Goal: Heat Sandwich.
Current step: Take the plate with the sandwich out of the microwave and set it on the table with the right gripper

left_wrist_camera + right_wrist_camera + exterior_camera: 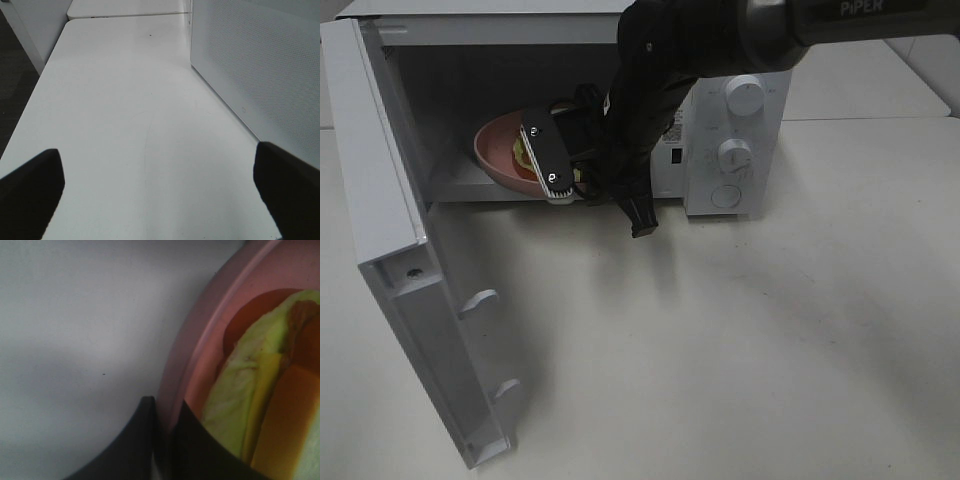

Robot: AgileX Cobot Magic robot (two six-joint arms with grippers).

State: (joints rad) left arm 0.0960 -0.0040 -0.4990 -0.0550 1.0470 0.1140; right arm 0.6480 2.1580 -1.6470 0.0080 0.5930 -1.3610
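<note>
The left gripper (pixel 160 192) hangs over bare white counter (pixel 125 125), its two dark, blunt fingertips spread wide with nothing between them. Just beside it stands a flat white panel (pixel 250 65) stippled with a fine grid of dots.

In the high view, the microwave door (pixel 410 300) is swung fully open at the left. It is a matt white slab with two moulded latch hooks on its inner edge. Behind it the boxy white microwave (pixel 520 30) shows a shadowed cavity. Inside sits the round pink plate (pixel 492 150), smooth and shallow with a raised rim. On it lies the sandwich (pixel 523 150), of which only a yellow-green sliver shows past the arm.

The right wrist view shows its layers edge-on as side-by-side strips: crinkled pale green leaf (pixel 235 390), a yellow band and a smooth orange slab. The strips run roughly along the nearby plate rim. Which way its long axis points in the cavity cannot be told.

The right gripper (pixel 542 160), glossy black with a white ridged bar, reaches into the opening. Its dark fingers (pixel 145 430) are closed onto the plate's rim, one outside and one inside.

Further right is the control panel, with two round white knobs (pixel 745 97) above a flat round button (pixel 725 197).
</note>
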